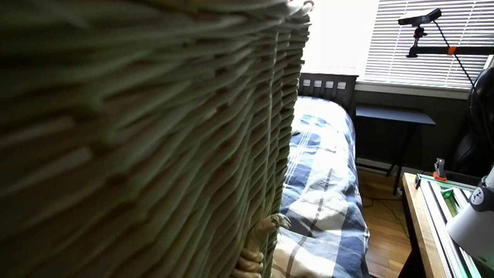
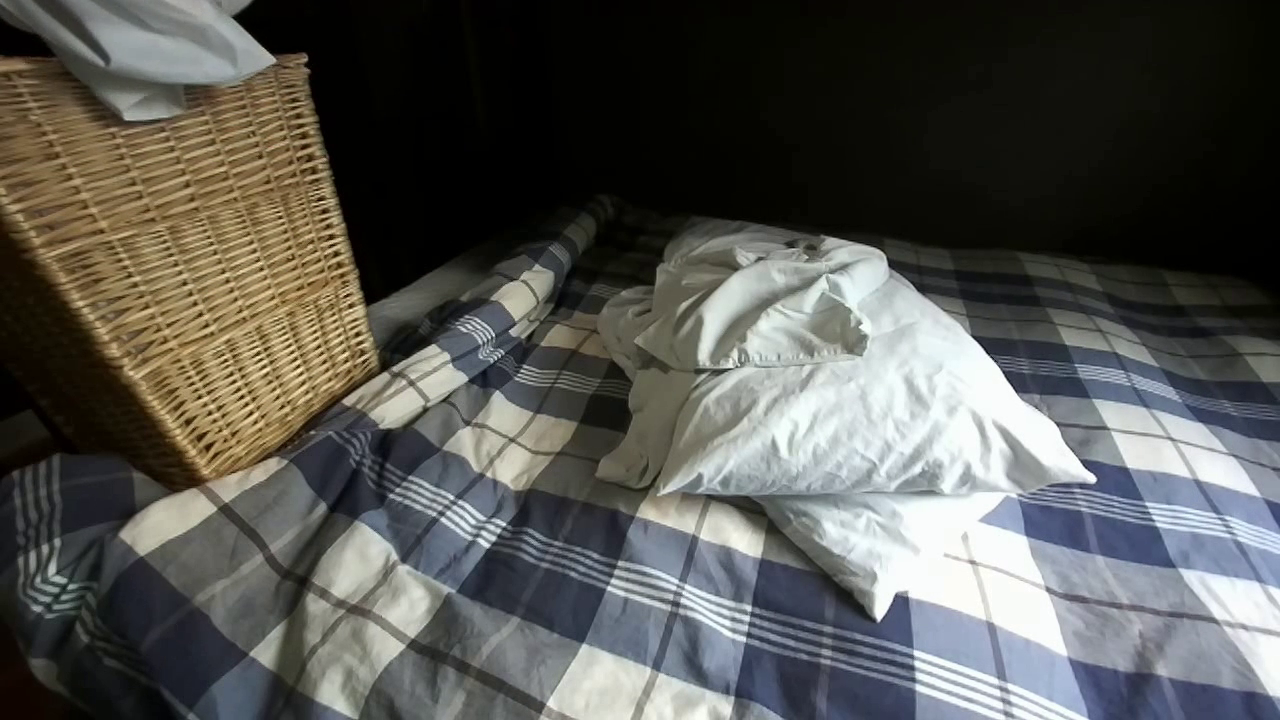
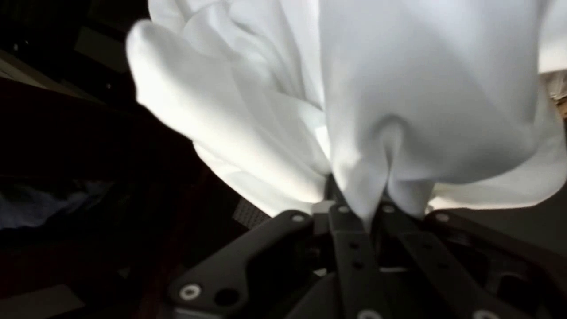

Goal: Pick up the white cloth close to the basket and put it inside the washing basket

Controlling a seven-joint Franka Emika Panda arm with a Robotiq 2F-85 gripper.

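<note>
Light from the blinds (image 1: 463, 23) falls across a plaid bed (image 2: 400, 590). The basket (image 2: 215, 260) stands at the bed's edge, presumably so that I can reach its mouth. My claw (image 3: 361, 201) is drawn narrow, holding a gathered fold of the cloth (image 3: 421, 88); so small a pinch leaves most of it loose. In an exterior view the cloth (image 2: 160, 45) is up at the basket's top, one corner hanging outside the wall (I can't tell whether it touches the rim or merely hangs in front). I take this as the drop-off step: that slack should go over the rim before I release, or it may slide down outside. A pillow (image 2: 860, 420) and more linen (image 2: 750, 310) lie on the bed, well apart from the basket and, I judge, out of the way. My sight is what's blocked: in an exterior view the basket (image 1: 166, 146) hides much of the scene, and its mouth shows nowhere.
</note>
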